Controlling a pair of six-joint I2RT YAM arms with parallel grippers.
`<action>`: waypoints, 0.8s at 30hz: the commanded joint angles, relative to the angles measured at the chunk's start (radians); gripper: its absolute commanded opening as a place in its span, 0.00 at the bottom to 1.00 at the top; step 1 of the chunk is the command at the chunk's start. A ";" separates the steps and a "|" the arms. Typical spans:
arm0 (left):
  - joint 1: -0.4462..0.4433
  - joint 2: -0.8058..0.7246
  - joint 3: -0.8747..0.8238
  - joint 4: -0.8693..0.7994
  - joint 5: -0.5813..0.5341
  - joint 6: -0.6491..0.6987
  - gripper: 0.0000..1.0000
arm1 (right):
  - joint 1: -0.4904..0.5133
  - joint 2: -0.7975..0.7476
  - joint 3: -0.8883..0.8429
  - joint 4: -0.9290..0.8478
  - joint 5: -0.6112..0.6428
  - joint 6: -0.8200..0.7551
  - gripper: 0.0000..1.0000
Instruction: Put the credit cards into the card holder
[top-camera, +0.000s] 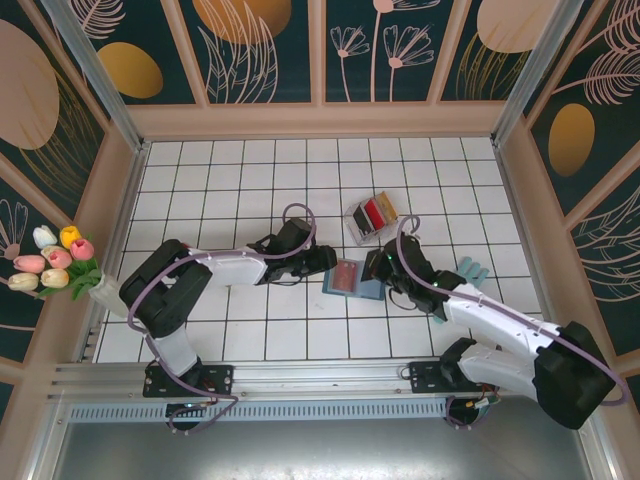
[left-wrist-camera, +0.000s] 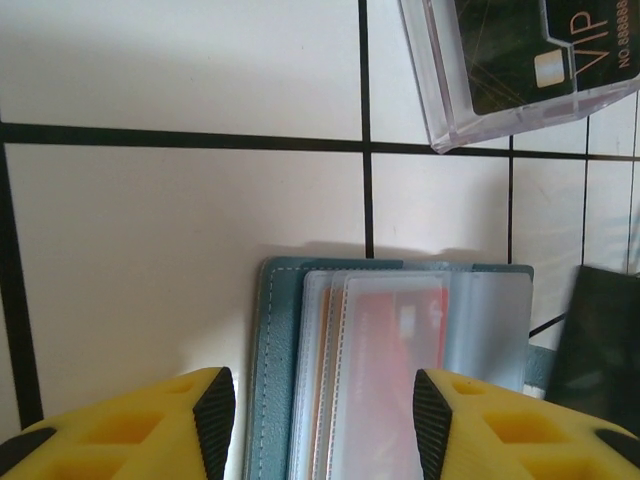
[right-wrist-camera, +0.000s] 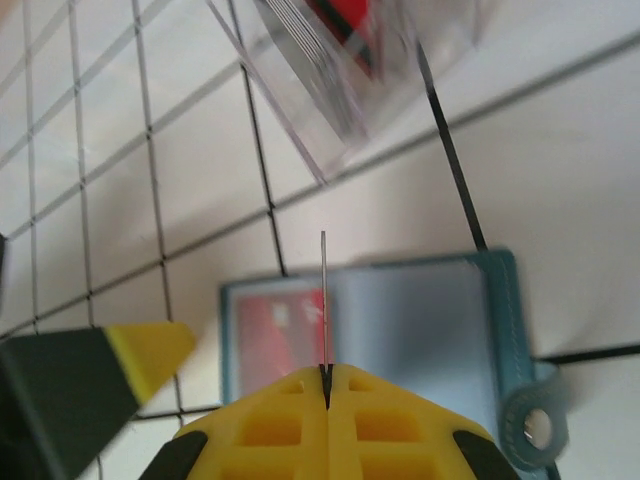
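The teal card holder (top-camera: 366, 289) lies open on the tiles, and a red card (left-wrist-camera: 395, 350) sits under a clear sleeve on its left page (right-wrist-camera: 270, 335). My left gripper (left-wrist-camera: 325, 430) hovers open over that left page (left-wrist-camera: 265, 380), its fingertips (left-wrist-camera: 215, 420) apart on either side of the sleeves. My right gripper (right-wrist-camera: 326, 385) is shut on a thin credit card (right-wrist-camera: 324, 300), seen edge-on and upright above the holder's middle fold (right-wrist-camera: 420, 330). From above, the left gripper (top-camera: 328, 262) and the right gripper (top-camera: 383, 268) flank the holder.
A clear upright rack (top-camera: 372, 215) just beyond the holder has black, red and tan cards in it (left-wrist-camera: 440, 90) (right-wrist-camera: 330, 90). A pale teal object (top-camera: 472, 270) lies partly under the right arm. Walls enclose the tiled floor, with flowers (top-camera: 50, 262) on the left.
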 joint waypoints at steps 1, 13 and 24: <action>-0.005 0.022 0.022 -0.018 0.031 0.023 0.53 | -0.034 -0.002 -0.059 0.151 -0.116 0.033 0.00; -0.005 0.050 0.027 -0.021 0.052 0.020 0.52 | -0.065 0.014 -0.168 0.314 -0.216 0.059 0.00; -0.006 0.066 0.029 -0.018 0.070 0.023 0.48 | -0.064 0.125 -0.197 0.377 -0.250 0.074 0.00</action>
